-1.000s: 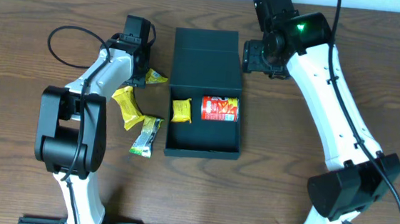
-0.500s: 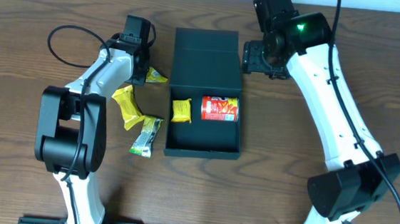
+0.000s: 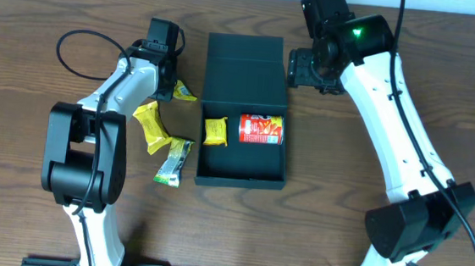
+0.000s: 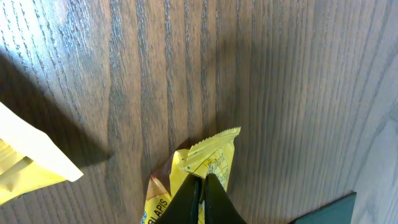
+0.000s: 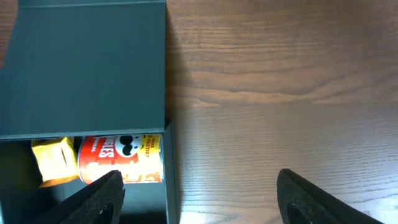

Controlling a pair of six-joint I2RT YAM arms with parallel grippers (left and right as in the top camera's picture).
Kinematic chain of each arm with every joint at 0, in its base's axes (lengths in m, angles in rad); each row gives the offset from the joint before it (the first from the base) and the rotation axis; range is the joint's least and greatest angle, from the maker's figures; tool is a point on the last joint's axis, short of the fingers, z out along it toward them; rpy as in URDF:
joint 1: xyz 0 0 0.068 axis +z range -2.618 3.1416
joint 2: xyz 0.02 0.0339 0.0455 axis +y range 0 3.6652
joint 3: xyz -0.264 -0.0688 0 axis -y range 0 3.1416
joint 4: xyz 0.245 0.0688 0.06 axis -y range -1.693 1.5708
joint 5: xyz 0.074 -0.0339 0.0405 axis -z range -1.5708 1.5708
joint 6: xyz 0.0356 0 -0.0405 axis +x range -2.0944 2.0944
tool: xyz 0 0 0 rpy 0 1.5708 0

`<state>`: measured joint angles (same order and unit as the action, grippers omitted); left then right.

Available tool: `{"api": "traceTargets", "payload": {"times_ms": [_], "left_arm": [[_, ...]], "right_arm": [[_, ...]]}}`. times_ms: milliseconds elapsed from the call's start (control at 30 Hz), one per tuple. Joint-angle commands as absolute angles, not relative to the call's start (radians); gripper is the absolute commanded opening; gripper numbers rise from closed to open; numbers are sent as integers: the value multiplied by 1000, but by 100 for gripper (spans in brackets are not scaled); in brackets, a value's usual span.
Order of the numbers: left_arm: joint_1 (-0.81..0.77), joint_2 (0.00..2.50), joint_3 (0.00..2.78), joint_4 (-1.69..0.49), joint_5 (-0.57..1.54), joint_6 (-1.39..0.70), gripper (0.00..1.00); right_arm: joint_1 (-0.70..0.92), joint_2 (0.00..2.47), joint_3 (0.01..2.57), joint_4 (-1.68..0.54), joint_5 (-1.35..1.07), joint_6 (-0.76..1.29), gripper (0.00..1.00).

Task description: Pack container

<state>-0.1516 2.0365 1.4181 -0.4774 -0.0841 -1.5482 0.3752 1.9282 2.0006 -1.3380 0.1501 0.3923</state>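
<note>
at the lower edge of the overhead view both arm bases are cut off by the frame. just above them, on the wooden surface (image 3: pixel 27 218), a green and white packet (image 3: pixel 172 162) lies left of the container (image 3: pixel 242 161), and a bright yellow packet (image 3: pixel 151 126) lies just above it, the two near each other; whether they touch is hard to tell. the container sits mid-frame, lid (image 3: pixel 244 66) folded back flat toward the upper edge, with a small yellow packet (image 3: pixel 215 131) and a red chip can (image 3: pixel 261 129) side by side inside it. farther up, the left gripper (image 4: pixel 200 185) is clenched on the crimped end of a yellow wrapper (image 4: pixel 210 158); from overhead only a corner of that wrapper shows past the arm, just left of the lid. in the left wrist view the wrapper's lower part is cut off, its print is partly readable as "LAPIS", and a pale yellow shape (image 4: pixel 25 163) at the left edge cannot be identified. the right gripper (image 5: pixel 205 199) is released, fingers spread wide; only their tips (image 5: pixel 102 198) show, one over the container beside the can, one over bare wood. from overhead the wrist hides them.
</note>
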Motion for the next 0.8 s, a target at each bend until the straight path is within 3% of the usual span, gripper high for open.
{"api": "traceTargets", "payload": {"times_ms": [0,767], "left_arm": [[-149,2053,1435,-481,-109,-1548,6],[-154,1931,1567,-531,-152,-1209,6]], "right_arm": [[371,1922,2012,-1339,162,380,79],[371,1922,2012,-1319,162,381,80]]}}
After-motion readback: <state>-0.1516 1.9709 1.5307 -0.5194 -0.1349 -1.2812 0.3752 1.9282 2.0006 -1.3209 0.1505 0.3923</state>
